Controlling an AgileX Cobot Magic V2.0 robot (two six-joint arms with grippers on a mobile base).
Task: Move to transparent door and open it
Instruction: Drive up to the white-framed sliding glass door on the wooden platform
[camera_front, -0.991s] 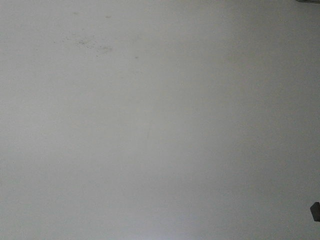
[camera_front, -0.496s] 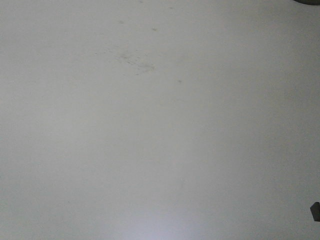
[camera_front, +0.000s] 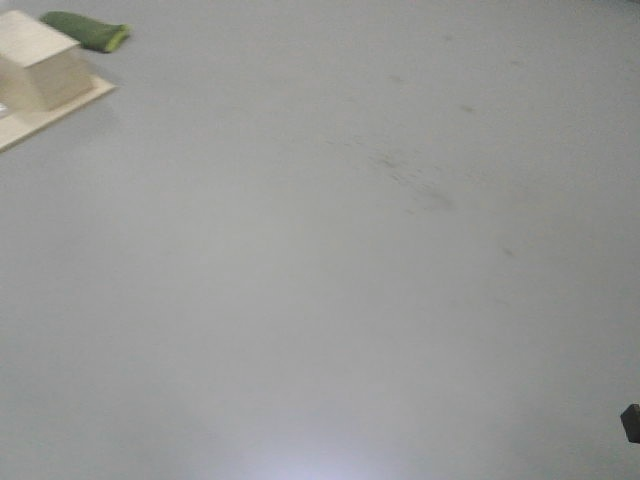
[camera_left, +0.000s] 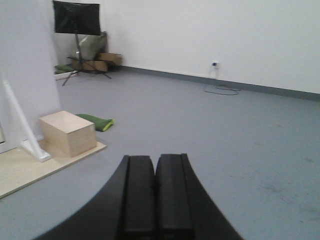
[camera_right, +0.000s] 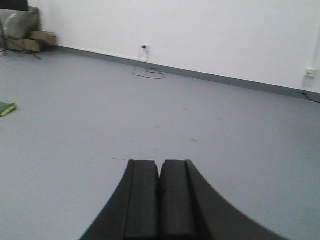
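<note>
The left gripper (camera_left: 155, 158) has its two black fingers pressed flat against each other with nothing between them. It hangs above a bare grey floor (camera_left: 225, 150). Ahead of it and to its left, a pale wooden box (camera_left: 67, 133) sits on a low wooden platform (camera_left: 30, 170). A white slanted post (camera_left: 20, 120) stands on that platform, just left of the box. Just beyond the box, a green bundle (camera_left: 97, 121) lies on the floor. Much farther ahead and to the left, a black screen on a stand (camera_left: 76, 17) stands in the corner beside some cardboard boxes (camera_left: 100, 61). Far ahead and slightly to the right, a wall socket (camera_left: 214, 64) has a cable (camera_left: 222, 90) looped on the floor below it.

The right gripper (camera_right: 160, 163) is likewise fully closed and holds nothing. Open floor lies in front of it as far as a white wall (camera_right: 200, 30) with a grey skirting strip.

The front view looks down on the floor, which shows faint scuff marks (camera_front: 410, 178).

None of these views shows clearly where the transparent door is.
</note>
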